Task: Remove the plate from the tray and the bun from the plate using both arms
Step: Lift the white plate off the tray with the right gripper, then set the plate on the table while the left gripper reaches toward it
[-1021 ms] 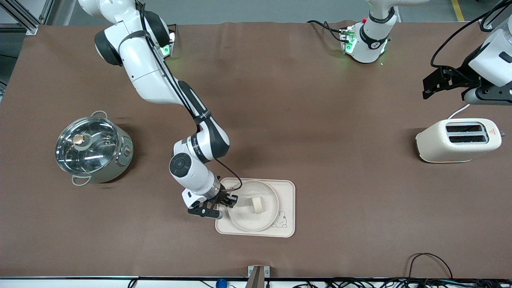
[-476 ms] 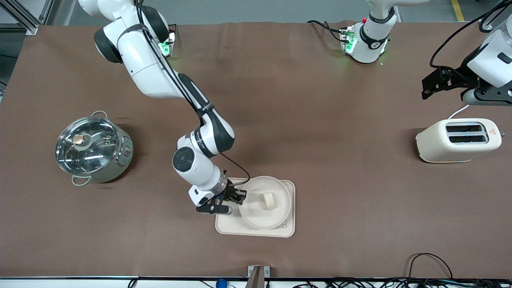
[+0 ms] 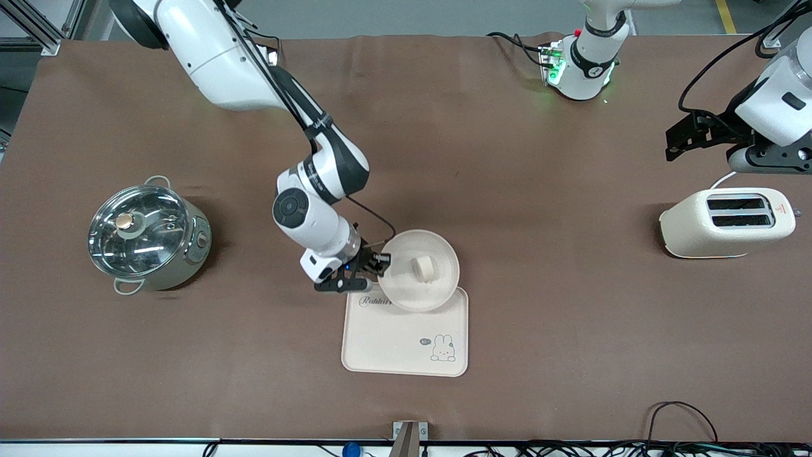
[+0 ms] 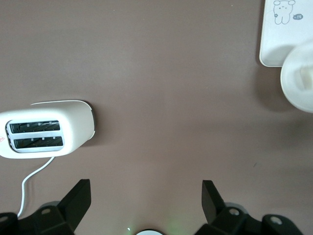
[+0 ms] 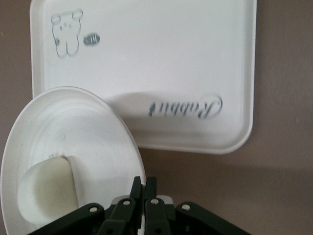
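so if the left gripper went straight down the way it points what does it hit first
Most likely bare brown table. The open left gripper points down at cloth between the cream two-slot toaster and the cream rabbit-marked tray; nothing lies in its line, though depth is unclear.

The right arm (image 3: 254,70) reaches from its base down to the middle of the table, its wrist bent downward. The right gripper (image 3: 379,261) is closed on the rim of the plate (image 3: 438,279) (which it holds in the air). The left arm (image 3: 771,105) waits at its own end of the table, and the left gripper (image 4: 144,196) hangs with fingers spread wide.
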You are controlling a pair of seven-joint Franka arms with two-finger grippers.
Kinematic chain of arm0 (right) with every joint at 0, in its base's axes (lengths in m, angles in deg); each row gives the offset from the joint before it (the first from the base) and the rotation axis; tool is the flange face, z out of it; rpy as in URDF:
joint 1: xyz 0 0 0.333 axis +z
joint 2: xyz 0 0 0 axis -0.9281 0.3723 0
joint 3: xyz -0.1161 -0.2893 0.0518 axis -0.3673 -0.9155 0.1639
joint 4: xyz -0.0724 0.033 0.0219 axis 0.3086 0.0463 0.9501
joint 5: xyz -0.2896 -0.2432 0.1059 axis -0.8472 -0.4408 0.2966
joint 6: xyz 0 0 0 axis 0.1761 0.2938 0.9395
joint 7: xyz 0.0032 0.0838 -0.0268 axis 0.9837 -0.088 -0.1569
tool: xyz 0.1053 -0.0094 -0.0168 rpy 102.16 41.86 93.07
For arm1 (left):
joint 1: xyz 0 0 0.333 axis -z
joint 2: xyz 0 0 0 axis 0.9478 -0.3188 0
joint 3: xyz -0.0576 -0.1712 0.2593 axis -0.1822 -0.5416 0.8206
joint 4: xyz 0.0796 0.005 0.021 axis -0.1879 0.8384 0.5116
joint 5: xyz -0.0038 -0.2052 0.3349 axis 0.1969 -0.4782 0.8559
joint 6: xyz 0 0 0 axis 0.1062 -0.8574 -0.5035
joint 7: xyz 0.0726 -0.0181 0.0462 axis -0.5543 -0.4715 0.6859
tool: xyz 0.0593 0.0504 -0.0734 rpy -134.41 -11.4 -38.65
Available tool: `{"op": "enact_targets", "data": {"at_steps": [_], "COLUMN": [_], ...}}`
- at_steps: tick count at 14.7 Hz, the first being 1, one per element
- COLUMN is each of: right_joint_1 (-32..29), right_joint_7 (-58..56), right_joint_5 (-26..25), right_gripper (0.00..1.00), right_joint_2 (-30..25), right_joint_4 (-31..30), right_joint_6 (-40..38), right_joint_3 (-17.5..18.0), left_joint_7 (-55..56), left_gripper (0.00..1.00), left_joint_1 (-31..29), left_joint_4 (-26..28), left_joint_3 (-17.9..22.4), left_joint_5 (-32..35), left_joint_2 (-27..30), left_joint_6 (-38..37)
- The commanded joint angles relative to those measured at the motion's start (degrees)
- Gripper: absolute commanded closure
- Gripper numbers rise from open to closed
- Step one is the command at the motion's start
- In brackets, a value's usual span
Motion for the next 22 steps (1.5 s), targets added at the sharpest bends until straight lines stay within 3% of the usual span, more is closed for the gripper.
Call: {"op": "enact_targets", "data": {"at_steps": [1, 3, 6, 7, 8, 9, 12, 17, 19, 22], "right_joint_1": [-2.7, -3.6, -3.8, -3.9, -4.1, -4.3, -6.5, -15.0, -19.3, -23.7], "right_joint_7": [-4.0, -5.3, -6.1, -5.8, -5.8, -5.2, -5.3, -9.3, -15.1, -16.8], "right_joint_5": [1.0, 1.0, 1.0, 1.0, 1.1, 1.2, 1.4, 0.3, -3.2, -15.5], "right_gripper": [1.00, 1.00, 1.00, 0.93, 0.32, 0.00, 0.00, 0.00, 0.00, 0.00], "right_joint_2": [-7.7, -7.9, -7.8, -7.8, -7.9, -7.9, -8.4, -15.0, -15.2, -15.2], "right_joint_4": [-15.4, -19.7, -22.1, -22.2, -22.2, -22.3, -21.0, -11.1, -7.8, -1.4], "right_joint_6": [7.4, 12.7, 14.3, 14.1, 13.4, 13.0, 7.9, -12.6, -15.1, -22.3], "right_joint_3": [4.4, 6.2, 6.3, 6.4, 6.4, 6.4, 6.7, 5.9, 5.6, 5.5], "left_joint_7": [4.1, 6.8, 11.9, 13.6, 14.9, 16.0, 19.5, 30.0, 37.7, 50.0], "left_gripper": [0.00, 0.00, 0.00, 0.00, 0.00, 0.00, 0.00, 0.00, 0.00, 0.00], "left_joint_1": [-0.2, -0.1, -0.1, 0.0, 0.0, 0.0, 0.1, 1.3, 6.1, 13.0], "left_joint_4": [1.3, 2.7, 5.0, 5.3, 5.3, 5.3, 6.6, 7.3, 7.2, 6.7], "left_joint_3": [-1.8, -2.7, -4.9, -5.7, -6.1, -6.6, -9.1, -14.9, -14.9, -14.7], "left_joint_5": [-0.7, -0.7, -0.7, -0.7, -0.7, -0.7, -0.6, -0.5, 0.0, 2.2], "left_joint_2": [-0.1, -0.4, -2.9, -4.3, -6.2, -7.9, -13.0, -21.0, -23.3, -27.7], "left_joint_6": [0.0, 0.1, 2.4, 3.4, 4.6, 6.2, 12.4, 22.6, 26.7, 34.0]}}
